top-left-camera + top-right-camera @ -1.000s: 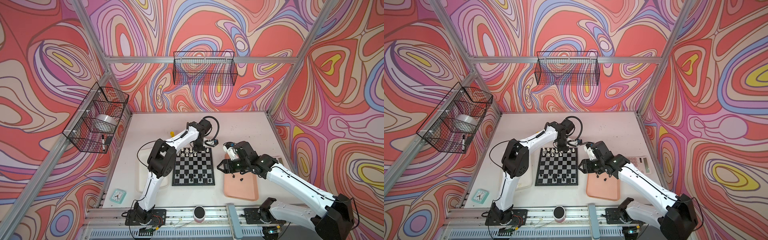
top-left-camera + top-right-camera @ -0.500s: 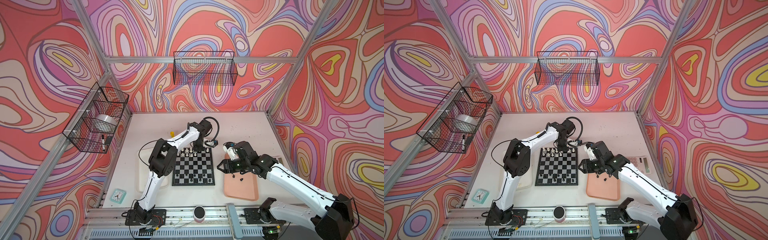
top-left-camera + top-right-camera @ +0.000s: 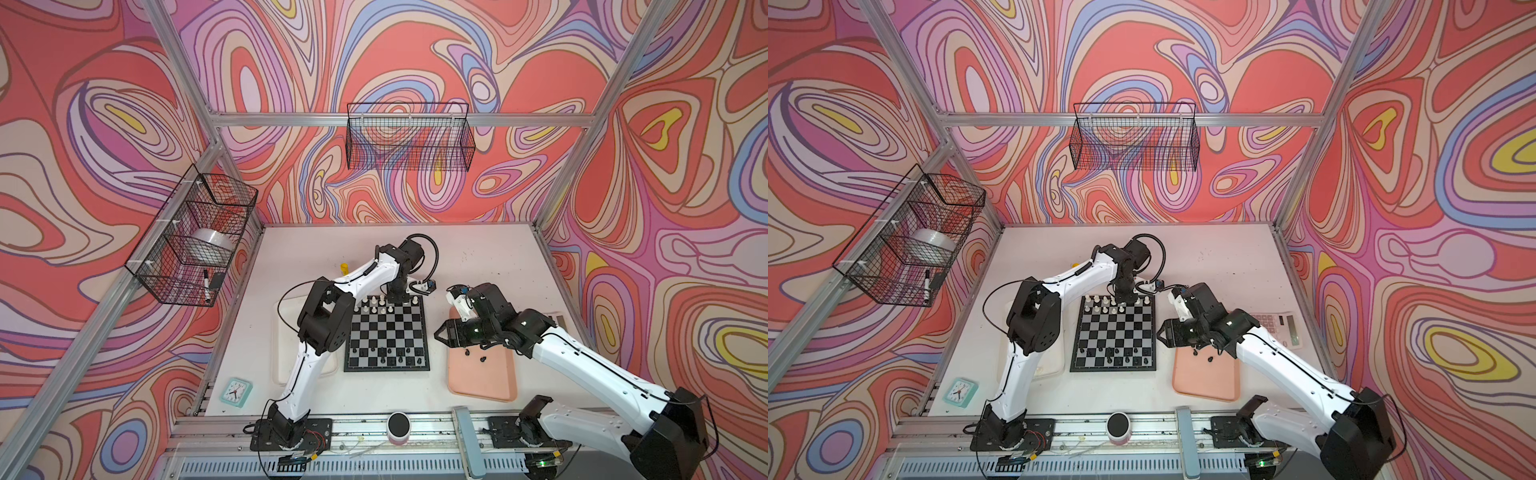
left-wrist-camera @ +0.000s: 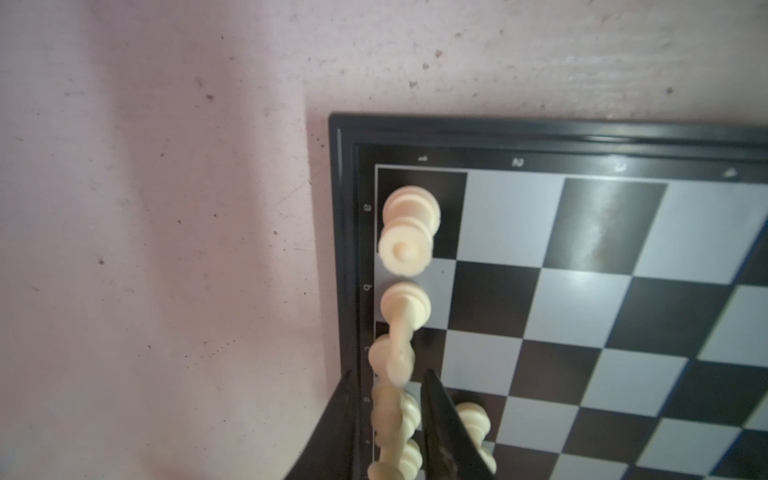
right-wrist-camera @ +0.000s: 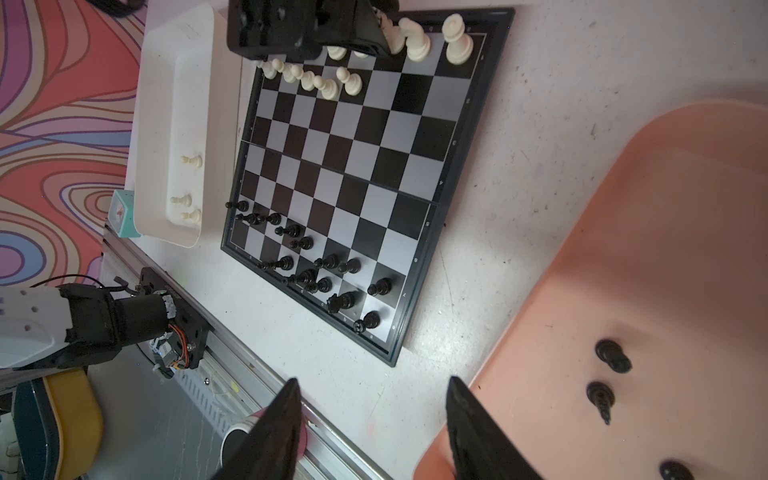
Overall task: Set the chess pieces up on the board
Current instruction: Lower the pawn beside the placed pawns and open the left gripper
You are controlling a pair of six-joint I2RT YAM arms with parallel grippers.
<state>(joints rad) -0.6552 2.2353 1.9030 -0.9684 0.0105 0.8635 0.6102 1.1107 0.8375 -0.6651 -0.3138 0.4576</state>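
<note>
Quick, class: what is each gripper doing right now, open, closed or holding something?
Left gripper: slightly open, astride a cream piece on the board.
Right gripper: open, holding nothing.

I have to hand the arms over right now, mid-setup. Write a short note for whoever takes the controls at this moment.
Left gripper: low over the white back row at the far edge of the board, fingers on either side of a cream piece; gripping or released is unclear.
Right gripper: open, empty, beside the pink tray.
Done: most white pieces stand on the far two rows, most black pieces on the near two.
Left: three white pawns lie in the whitish tray, three black chessmen on the pink tray.
</note>
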